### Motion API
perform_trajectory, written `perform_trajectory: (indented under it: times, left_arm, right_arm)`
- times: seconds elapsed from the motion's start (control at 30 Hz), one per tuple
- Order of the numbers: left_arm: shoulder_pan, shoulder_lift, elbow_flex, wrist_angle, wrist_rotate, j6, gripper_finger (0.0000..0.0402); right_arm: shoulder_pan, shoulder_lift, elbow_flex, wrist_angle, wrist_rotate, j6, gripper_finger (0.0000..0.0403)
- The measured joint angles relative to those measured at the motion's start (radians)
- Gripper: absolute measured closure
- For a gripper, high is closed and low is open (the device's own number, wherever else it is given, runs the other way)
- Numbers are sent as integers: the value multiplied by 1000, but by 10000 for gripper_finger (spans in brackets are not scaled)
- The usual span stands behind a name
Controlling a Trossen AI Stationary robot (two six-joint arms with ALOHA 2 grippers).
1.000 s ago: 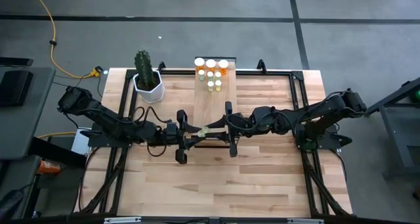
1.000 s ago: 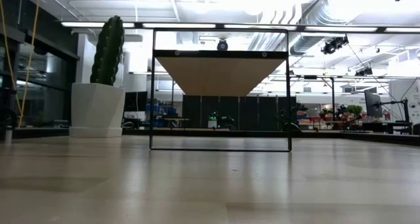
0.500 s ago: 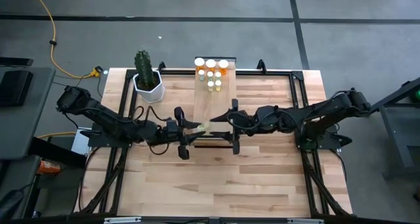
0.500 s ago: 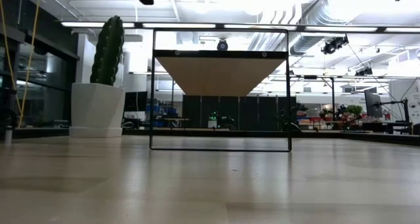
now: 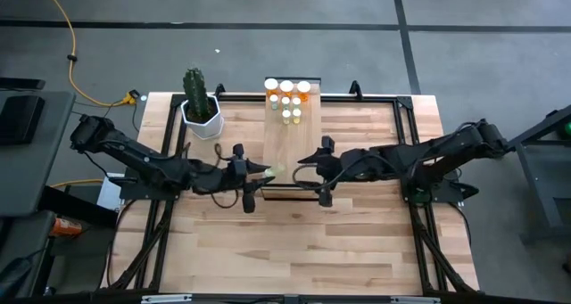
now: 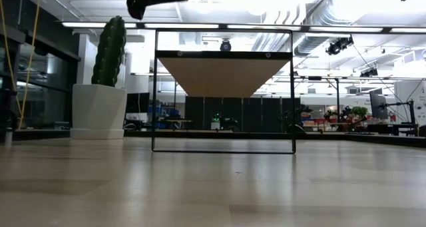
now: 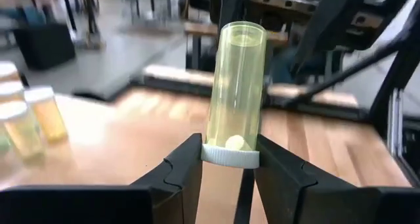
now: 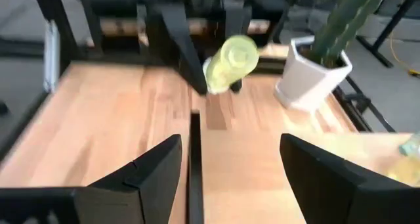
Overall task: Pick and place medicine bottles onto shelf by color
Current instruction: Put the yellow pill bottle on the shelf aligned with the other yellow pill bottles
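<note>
One pale green-yellow bottle [image 7: 236, 92] sits between the left gripper's [image 5: 259, 170] jaws, which are clamped on its white cap, the body pointing out past the fingertips. That gripper hangs over the shelf's [image 5: 278, 148] near end, at about 7 o'clock from the bottle cluster [image 5: 287, 99]. At 3 o'clock from the held bottle, the right gripper [image 5: 308, 168] faces it with jaws spread wide apart, holding nothing.
</note>
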Motion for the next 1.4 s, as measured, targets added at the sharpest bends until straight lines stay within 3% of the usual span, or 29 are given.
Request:
perform_trajectory:
  times: [0.17, 0.4, 0.6, 0.93, 1.4]
  left_arm:
    - [22, 17, 64, -217, 39, -105, 289]
    - [29, 18, 68, -220, 64, -115, 289]
    - [29, 18, 68, -229, 181, -113, 289]
    - [28, 19, 68, -230, 181, -89, 289]
    - [28, 19, 68, -247, 239, -88, 289]
  right_arm:
    - [0, 43, 0, -19, 6, -18, 153]
    - [0, 78, 0, -4, 4, -78, 153]
    - [0, 78, 0, 22, 7, -106, 153]
    - [0, 78, 0, 16, -161, -25, 153]
    - [0, 78, 0, 9, -170, -87, 153]
